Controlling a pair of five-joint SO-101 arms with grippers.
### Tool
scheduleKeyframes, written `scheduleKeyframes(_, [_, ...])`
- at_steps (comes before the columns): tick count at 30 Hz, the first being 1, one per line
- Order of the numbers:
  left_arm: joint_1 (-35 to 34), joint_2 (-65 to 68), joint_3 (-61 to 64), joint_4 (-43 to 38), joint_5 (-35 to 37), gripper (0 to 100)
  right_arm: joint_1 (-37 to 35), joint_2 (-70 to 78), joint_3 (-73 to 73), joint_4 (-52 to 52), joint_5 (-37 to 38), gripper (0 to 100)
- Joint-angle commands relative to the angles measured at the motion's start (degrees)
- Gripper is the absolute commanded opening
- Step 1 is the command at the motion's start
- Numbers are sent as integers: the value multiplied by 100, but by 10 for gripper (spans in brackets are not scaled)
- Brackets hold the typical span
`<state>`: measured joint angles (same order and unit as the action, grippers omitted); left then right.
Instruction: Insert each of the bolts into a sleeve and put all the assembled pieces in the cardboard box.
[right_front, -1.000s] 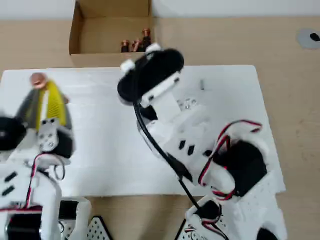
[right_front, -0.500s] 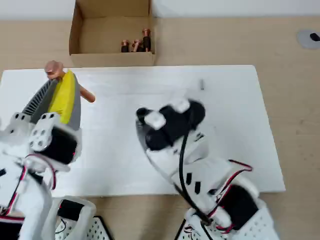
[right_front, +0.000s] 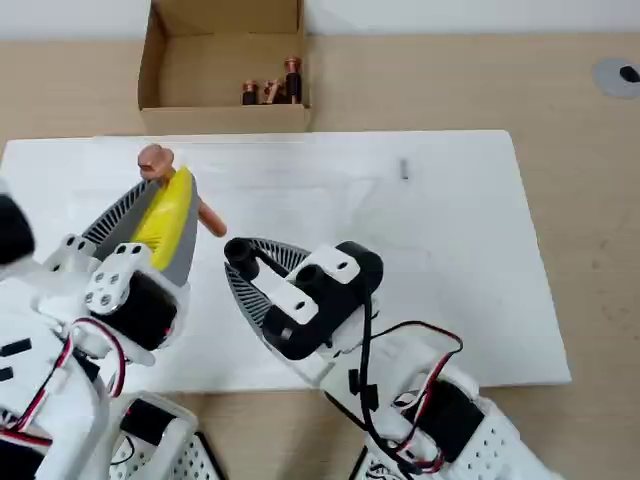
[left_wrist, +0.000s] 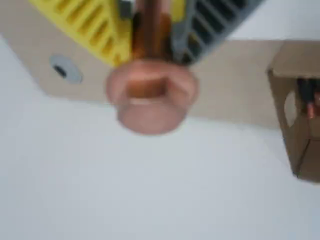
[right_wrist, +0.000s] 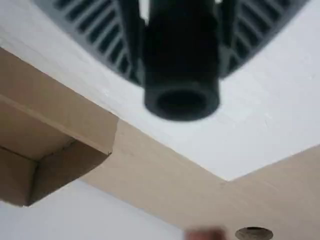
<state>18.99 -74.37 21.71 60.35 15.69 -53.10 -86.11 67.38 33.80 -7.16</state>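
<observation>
High view, from the left: the left claw, one finger yellow and one grey, is clenched on a copper bolt. It hangs over the left part of the white sheet that covers most of the counter. The bolt lies slanted across the claw, with its wide flanged head sticking out on the far side and the plain end of its shaft sticking out on the near side, toward the middle of the sheet. In the left wrist view the head sits just past the fingertips, and the shaft is pinched between the two ribbed fingers.

Just right of the bolt's shaft end, with a small gap between them, is a black sleeve. The right claw is grasping it above the sheet's middle. The right wrist view shows the sleeve's open round mouth poking out beyond the dark ribbed fingers.

Beyond the sheet's far edge, left of centre, stands the cardboard box, open at the top. Several assembled pieces lie in its near right corner. A grey disc sits on the bare counter at the far right.
</observation>
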Motion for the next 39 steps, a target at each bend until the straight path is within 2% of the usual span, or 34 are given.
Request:
scheduleKeyframes(1, [26, 48, -229, 123, 9, 9, -84, -119, -22, -167, 26, 9])
scheduleKeyframes(14, [35, 48, 176, 88, 9, 10, -84, -119, -22, -167, 9, 9])
scheduleKeyframes(17, [53, 57, 316, 79, -229, 10, -84, -119, -22, -167, 9, 9])
scheduleKeyframes(21, [598, 57, 501, -26, -721, 6, -84, -119, -92, -167, 9, 9])
scheduleKeyframes(26, [958, 57, 519, -35, -844, 6, -84, -119, -110, -149, 9, 9])
scheduleKeyframes(34, [888, 48, 519, -35, -1618, 6, -75, -119, -110, -132, 9, 9])
scheduleKeyframes(39, [246, 48, 545, -308, -1644, 6, -75, -119, -110, -132, 9, 9])
